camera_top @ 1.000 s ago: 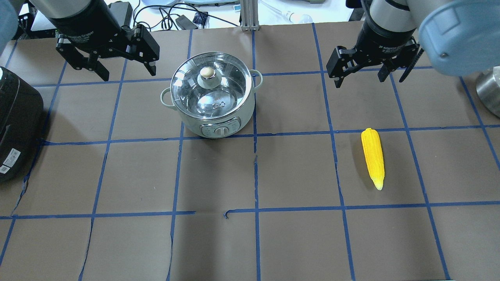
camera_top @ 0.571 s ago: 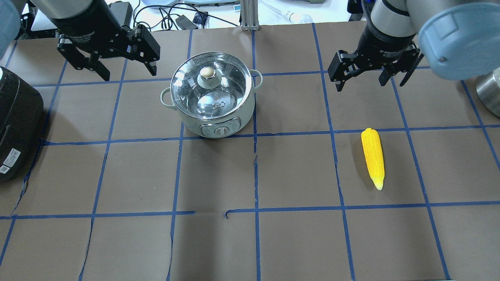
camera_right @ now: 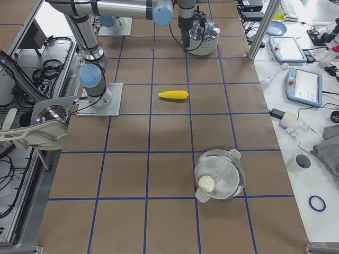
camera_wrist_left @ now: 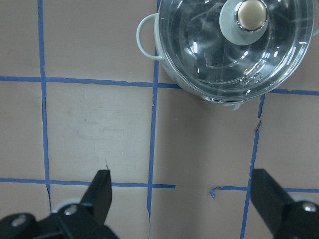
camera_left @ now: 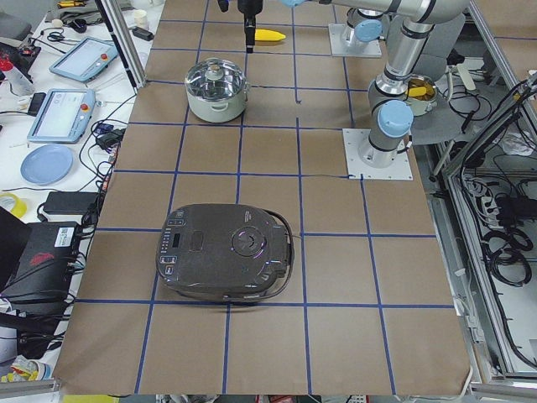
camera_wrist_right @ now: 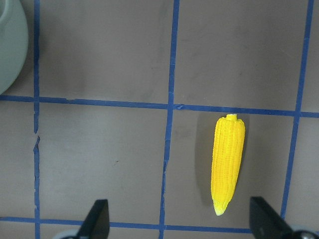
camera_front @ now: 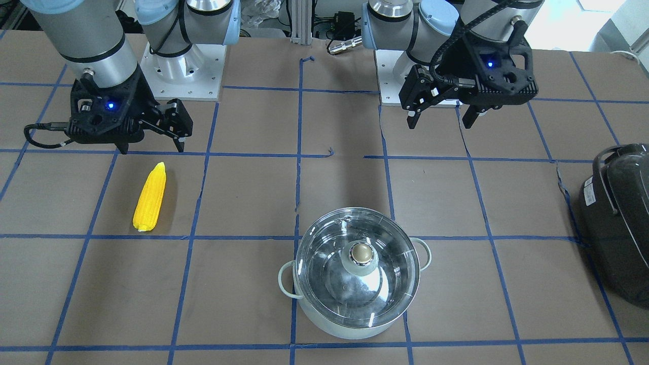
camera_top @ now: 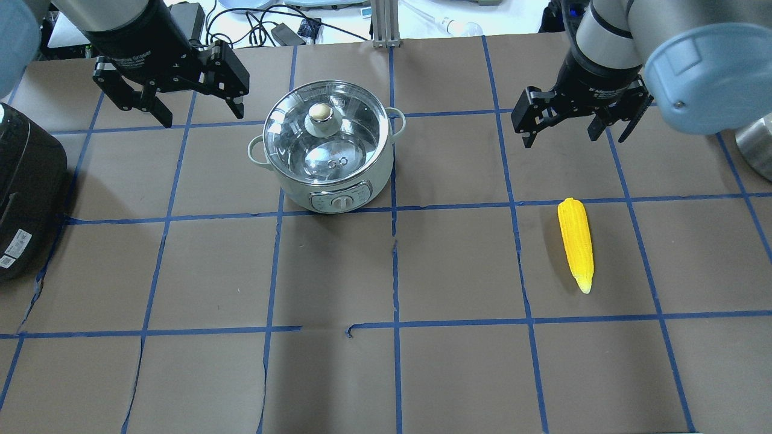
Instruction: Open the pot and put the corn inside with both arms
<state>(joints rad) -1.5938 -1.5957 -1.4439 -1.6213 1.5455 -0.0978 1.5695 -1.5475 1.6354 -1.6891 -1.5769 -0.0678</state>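
Observation:
The pot (camera_top: 329, 181) stands at the table's back centre-left with its glass lid (camera_top: 347, 141) and knob (camera_top: 321, 112) on. It also shows in the front view (camera_front: 350, 327) and the left wrist view (camera_wrist_left: 199, 87). The corn (camera_top: 576, 241) lies flat on the right, pointed end toward the front; it also shows in the front view (camera_front: 150, 197) and the right wrist view (camera_wrist_right: 228, 159). My left gripper (camera_top: 199, 111) is open and empty, in the air left of the pot. My right gripper (camera_top: 562, 137) is open and empty, above the table behind the corn.
A large black appliance (camera_top: 24, 193) sits at the left edge. A steel vessel (camera_top: 757, 141) stands at the right edge. The right side view shows the same glass-lidded pot (camera_right: 220, 173) farther along the table. Blue tape lines grid the brown table cover (camera_top: 392, 374).
My right gripper has moved a little forward toward the corn, still open. My left gripper has moved down slightly, still open. Pot and corn have not moved.

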